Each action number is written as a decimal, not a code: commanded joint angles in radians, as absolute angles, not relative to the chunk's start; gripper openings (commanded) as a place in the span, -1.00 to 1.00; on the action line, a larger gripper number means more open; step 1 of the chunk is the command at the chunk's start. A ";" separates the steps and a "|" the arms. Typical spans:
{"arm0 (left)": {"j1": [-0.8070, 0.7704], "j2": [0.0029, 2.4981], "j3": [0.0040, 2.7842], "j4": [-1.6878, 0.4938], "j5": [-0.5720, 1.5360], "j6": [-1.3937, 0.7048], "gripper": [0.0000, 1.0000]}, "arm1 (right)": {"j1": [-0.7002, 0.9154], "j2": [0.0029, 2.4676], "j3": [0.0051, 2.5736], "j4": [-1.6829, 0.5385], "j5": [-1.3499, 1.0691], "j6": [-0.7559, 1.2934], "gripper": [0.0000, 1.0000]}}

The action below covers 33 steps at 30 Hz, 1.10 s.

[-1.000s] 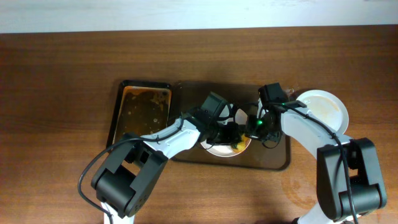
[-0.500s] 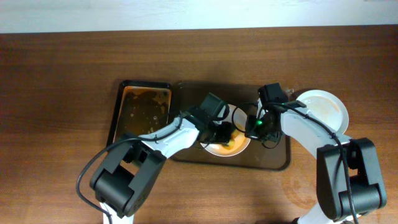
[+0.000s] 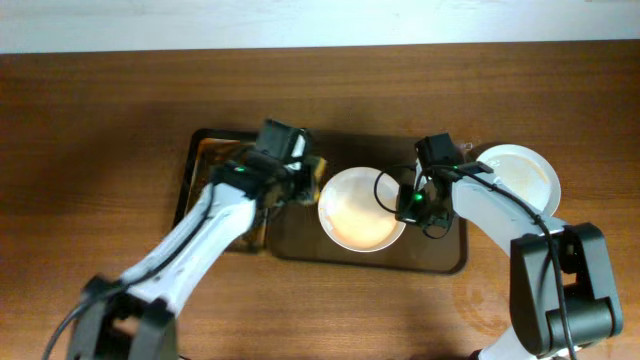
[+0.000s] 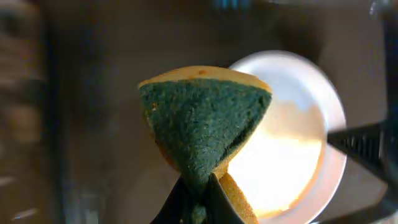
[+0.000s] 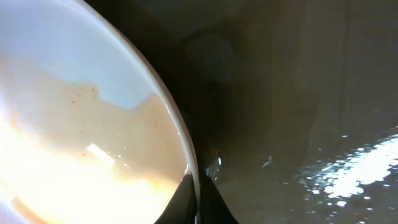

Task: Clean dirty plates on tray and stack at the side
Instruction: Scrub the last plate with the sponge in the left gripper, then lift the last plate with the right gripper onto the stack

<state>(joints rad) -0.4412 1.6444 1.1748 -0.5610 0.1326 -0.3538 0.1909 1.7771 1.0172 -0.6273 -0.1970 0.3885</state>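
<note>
Plates: two are counted. One plate (image 3: 355, 218) is seated on the tray (image 3: 445, 252), its rim clenched by the right end effector (image 5: 196, 196). A second plate (image 3: 520, 172) is set on the table (image 3: 100, 120), just beside the tray. One sponge (image 4: 202, 121) is grasped tight in the left end effector (image 4: 198, 196), held between the black tray (image 3: 215, 160) and the plate.

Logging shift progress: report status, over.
Left end effector shut on green-yellow sponge. Right end effector pinching rim of round white plate on dark brown rectangular tray. Second white plate beside tray.
</note>
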 commanded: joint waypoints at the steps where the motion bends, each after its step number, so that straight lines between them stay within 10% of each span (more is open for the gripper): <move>1: -0.352 1.595 1.176 -0.617 0.056 -0.331 -1.00 | 0.196 1.687 1.067 -0.667 -0.073 0.352 -0.92; 19: 0.111 1.907 1.174 -0.629 0.573 -0.005 -1.00 | 0.627 1.477 1.125 -0.691 1.173 0.160 -0.92; 27: 0.181 1.963 1.176 -0.641 0.341 -0.124 -1.00 | 0.660 1.477 1.125 -0.680 1.080 0.162 -0.92; 31: 0.136 1.962 1.176 -0.667 0.750 0.200 -1.00 | 0.659 1.476 1.126 -0.650 0.972 0.166 -0.92; 33: 0.120 1.963 1.176 -0.645 0.495 0.039 -1.00 | 0.649 1.476 1.126 -0.658 0.958 0.227 -0.92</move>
<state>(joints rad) 0.1444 1.9457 1.1748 -0.6613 0.5991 0.0750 0.6563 1.4948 1.1034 -0.6540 0.9913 0.1570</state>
